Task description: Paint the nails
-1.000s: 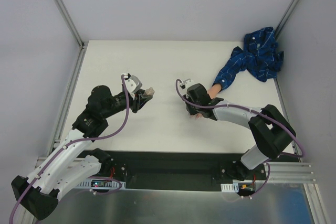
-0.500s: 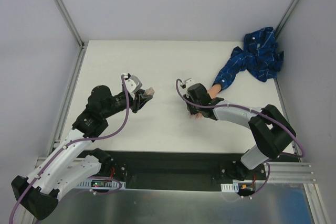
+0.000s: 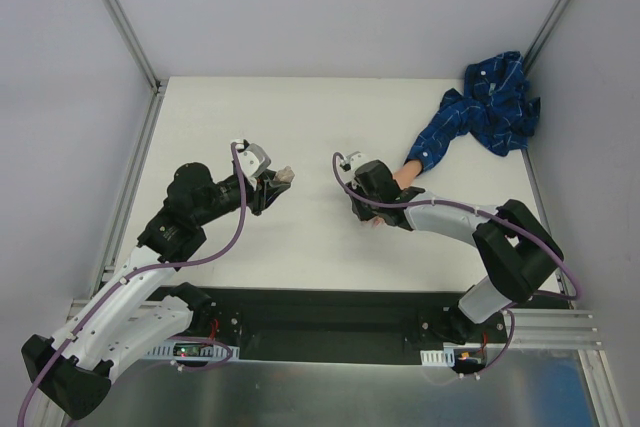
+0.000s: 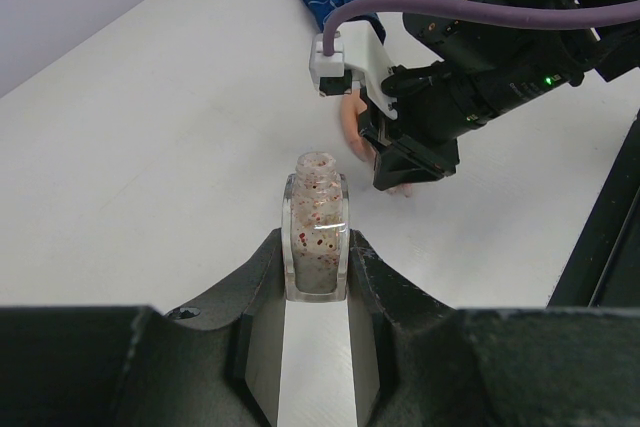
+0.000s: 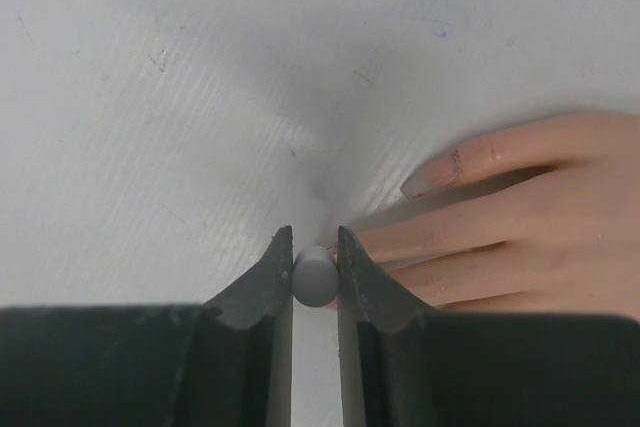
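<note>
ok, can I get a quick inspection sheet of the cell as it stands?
Surface: white table, no spills seen.
Job's things: mannequin hand lies flat, its blue sleeve bunched at the far right corner. One of the nails shows clearly; fresh polish cannot be told. The polish bottle is uncapped and upright.
Clutter: nothing seen.
Grippers: left gripper shut on the bottle; right gripper shut on a small grey round piece, beside the fingers. No brush tip visible.
Cables: purple cables, one along each arm, looping free at the wrists.
Surroundings: grey walls, metal frame rails.
</note>
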